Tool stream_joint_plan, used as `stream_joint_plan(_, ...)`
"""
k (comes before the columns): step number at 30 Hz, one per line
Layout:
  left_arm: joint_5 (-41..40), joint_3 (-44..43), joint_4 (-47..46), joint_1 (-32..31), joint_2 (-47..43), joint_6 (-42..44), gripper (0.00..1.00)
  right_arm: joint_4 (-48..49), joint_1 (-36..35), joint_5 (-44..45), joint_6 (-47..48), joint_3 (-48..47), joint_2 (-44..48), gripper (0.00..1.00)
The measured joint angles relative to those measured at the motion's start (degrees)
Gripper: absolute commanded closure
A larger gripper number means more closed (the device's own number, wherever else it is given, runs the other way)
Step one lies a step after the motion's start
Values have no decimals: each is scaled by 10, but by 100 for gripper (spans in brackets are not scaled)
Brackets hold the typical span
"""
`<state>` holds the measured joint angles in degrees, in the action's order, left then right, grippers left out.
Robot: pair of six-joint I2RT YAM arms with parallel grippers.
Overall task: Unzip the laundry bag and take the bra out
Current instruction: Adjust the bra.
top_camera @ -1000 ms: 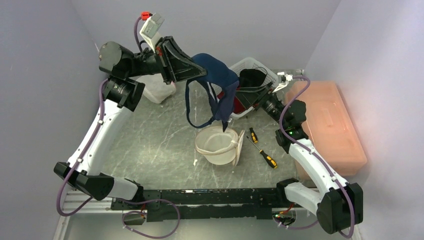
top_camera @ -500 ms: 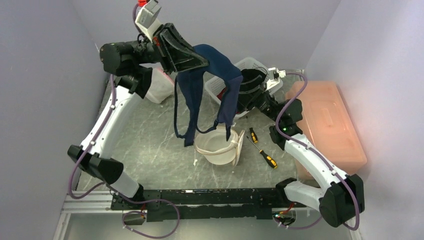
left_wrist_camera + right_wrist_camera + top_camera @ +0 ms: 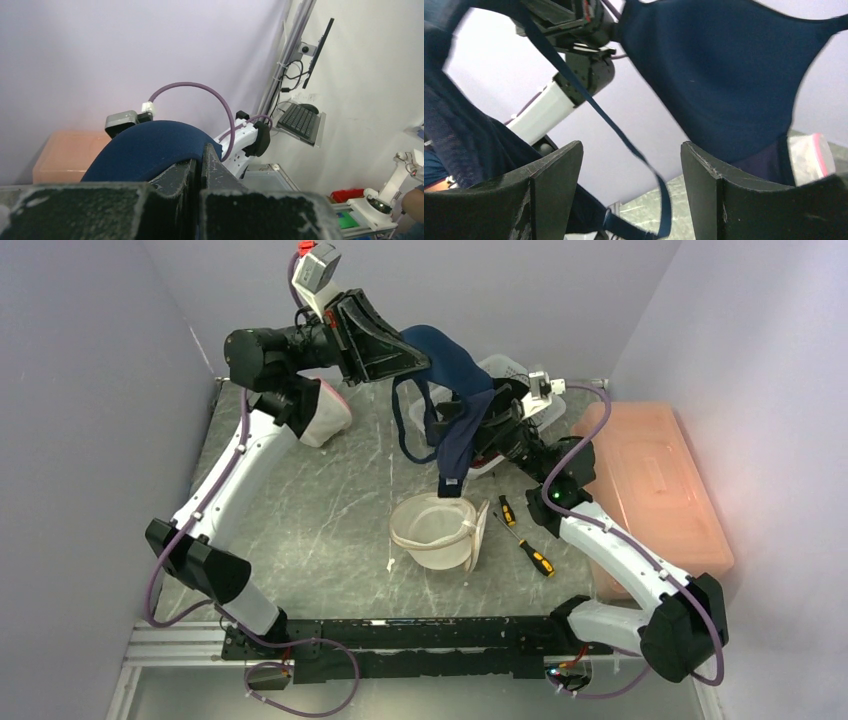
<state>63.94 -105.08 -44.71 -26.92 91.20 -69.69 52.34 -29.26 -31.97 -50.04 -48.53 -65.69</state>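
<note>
Left jaws are pressed together on one edge of the bra [image 3: 452, 368], held high over the far middle of the bench [image 3: 300, 530]. The left wrist view shows navy cup fabric [image 3: 150, 150] bulging out of the closed pinch. From there the bra hangs down and toward the near side, long axis roughly top to bottom. Its lowest end dangles over the far rim of the laundry bag [image 3: 437, 532] and looks clear of it, though height is hard to read from above. The bag sits on the bench, mouth gaping, so the unzip looks done. Right jaws are spread and hold nothing. They reach behind the hanging part, tips showing to its left, and point up. In the right wrist view the cup [image 3: 719, 75] fills the upper right beyond the gap and a thin strap [image 3: 616, 132] crosses the gap, no contact visible. Right arm [image 3: 610, 540] is nearer the free lower end; left arm [image 3: 235, 470] has the top. Bra is dark navy with a smooth moulded cup and narrow straps in a loose loop [image 3: 415, 430], limp and likely to swing. Two screwdrivers [image 3: 527, 548] lie right of the bag.
</note>
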Motion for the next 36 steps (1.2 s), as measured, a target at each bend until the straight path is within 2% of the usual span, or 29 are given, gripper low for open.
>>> stream_joint_plan(4,-12,0,1,-10,0,0,97,-18,-30,33,34,-21,0,27)
stream_joint_plan(13,-27,1,36,-21,-3,30,97,-64,-32,95,84,-7,16,27)
stream_joint_plan(16,-53,7,94,-21,-16,70,97,-120,-33,136,118,13,55,28)
stream_joint_plan(20,-98,9,198,-21,-46,137,97,-214,-32,233,162,47,141,28)
stream_joint_plan(24,-156,8,283,-21,-76,180,97,-276,-6,298,175,87,224,28)
stream_joint_plan(29,-218,1,363,-21,-82,189,97,-301,28,294,174,92,244,28)
stream_joint_plan(36,-191,9,300,-21,-58,113,97,-295,48,245,167,92,208,29)
